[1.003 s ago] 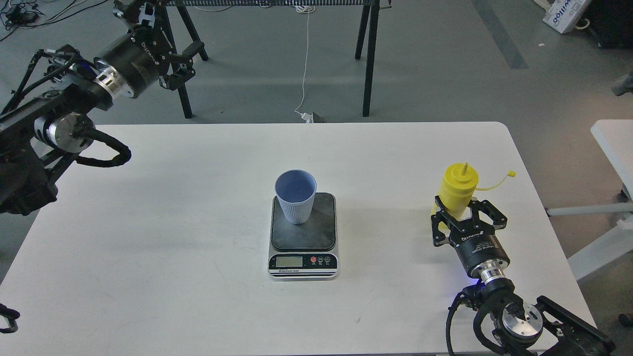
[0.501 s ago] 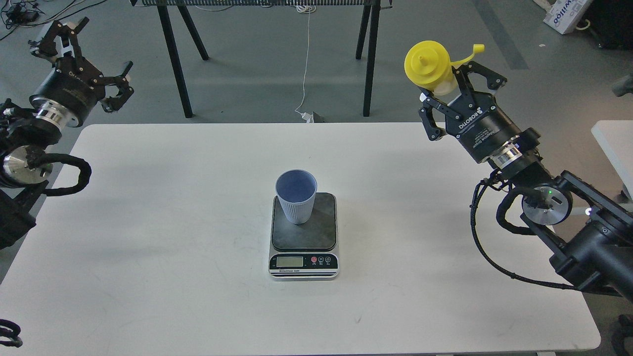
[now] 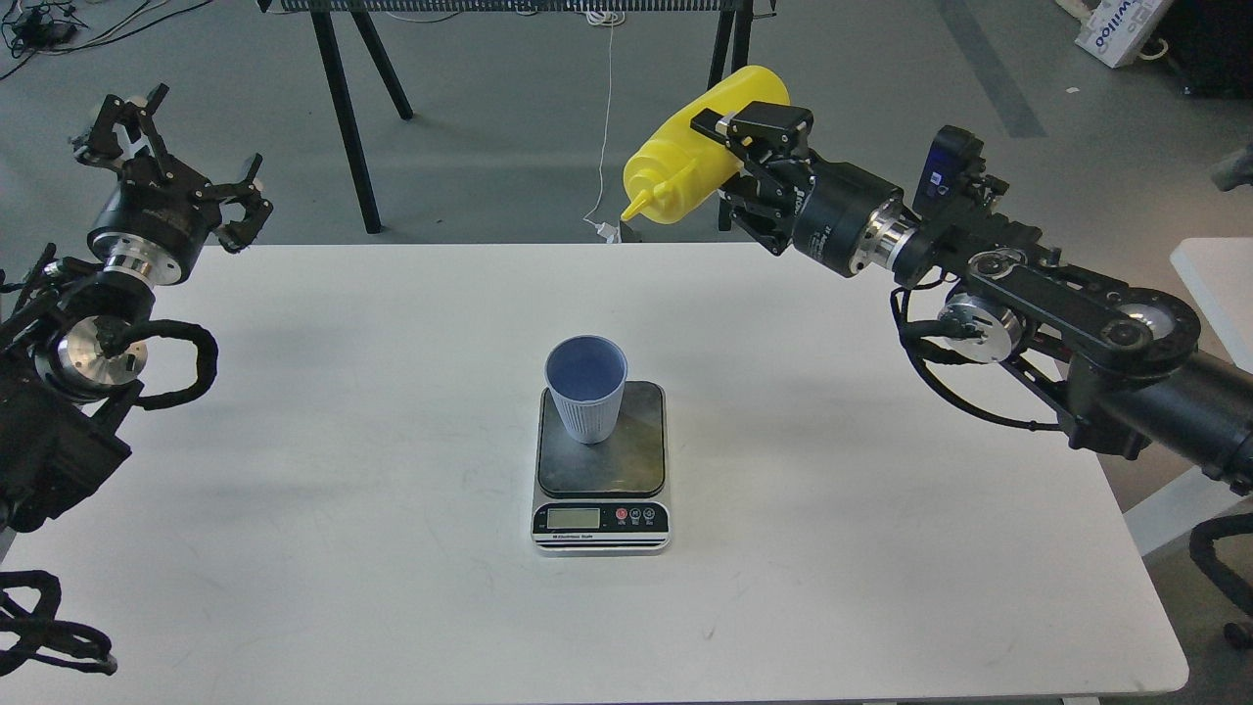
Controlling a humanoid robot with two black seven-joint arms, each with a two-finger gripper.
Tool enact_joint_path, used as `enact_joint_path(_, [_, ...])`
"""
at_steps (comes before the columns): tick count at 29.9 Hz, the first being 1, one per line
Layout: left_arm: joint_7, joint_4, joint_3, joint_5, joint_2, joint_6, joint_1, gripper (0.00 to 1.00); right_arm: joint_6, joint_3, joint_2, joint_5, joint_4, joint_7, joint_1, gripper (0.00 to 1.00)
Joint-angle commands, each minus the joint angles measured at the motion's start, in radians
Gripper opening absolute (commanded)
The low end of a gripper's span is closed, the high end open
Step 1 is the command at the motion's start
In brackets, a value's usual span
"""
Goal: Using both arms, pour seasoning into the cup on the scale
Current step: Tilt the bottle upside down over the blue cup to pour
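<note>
A white table (image 3: 294,509) with rounded corners fills most of our view, standing on a grey floor where the black legs of a stand (image 3: 729,127) rise beyond its far edge and a white cable (image 3: 602,137) trails down to a plug near the table's back. At the middle of the table sits the scale (image 3: 600,468), its dark weighing plate toward the far side and its silver front strip with the small display and the red and black buttons facing us. The cup (image 3: 585,389), light blue and ribbed, stands upright on the far left part of that plate, its mouth open toward us. Our right gripper (image 3: 746,157) is raised above the far edge of the table, to the right of and well above the cup, and its fingers are closed around the body of the seasoning (image 3: 690,157). The yellow bottle lies tilted in that grasp, its base up and to the right, its pointed nozzle aimed down and to the left, apart from the cup and not over its mouth. Our right arm (image 3: 1057,313) stretches in from the right side, bent at the elbow over the table's right edge. Our left gripper (image 3: 166,162) is held up beyond the table's far left corner, its fingers spread wide and holding nothing, well apart from the scale and the cup.
</note>
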Motion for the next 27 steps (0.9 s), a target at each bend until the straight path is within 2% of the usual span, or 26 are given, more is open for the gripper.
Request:
enact_joint_path(1, [-0.001, 0.011, -0.006, 0.000, -0.003, 0.000, 0.001, 1.00, -0.068, -0.115, 0.055, -0.065, -0.041, -0.018, 0.079, 0.42])
enact_joint_path(7, [-0.004, 0.011, -0.006, 0.000, -0.001, 0.000, 0.003, 1.00, -0.109, -0.290, 0.138, -0.154, -0.124, -0.032, 0.199, 0.40])
enact_joint_path(13, [-0.004, 0.016, -0.006, 0.000, 0.000, 0.000, 0.001, 1.00, -0.170, -0.395, 0.164, -0.236, -0.131, -0.058, 0.253, 0.38])
enact_joint_path(19, [-0.005, 0.016, -0.007, 0.000, -0.001, 0.000, 0.001, 1.00, -0.301, -0.454, 0.233, -0.322, -0.143, -0.126, 0.242, 0.38])
enact_joint_path(22, [-0.007, 0.016, -0.009, 0.000, 0.000, 0.000, 0.000, 1.00, -0.338, -0.490, 0.270, -0.323, -0.154, -0.130, 0.242, 0.38])
enact_joint_path(27, [-0.005, 0.016, -0.018, 0.000, 0.003, 0.000, 0.003, 1.00, -0.338, -0.511, 0.276, -0.329, -0.148, -0.130, 0.241, 0.37])
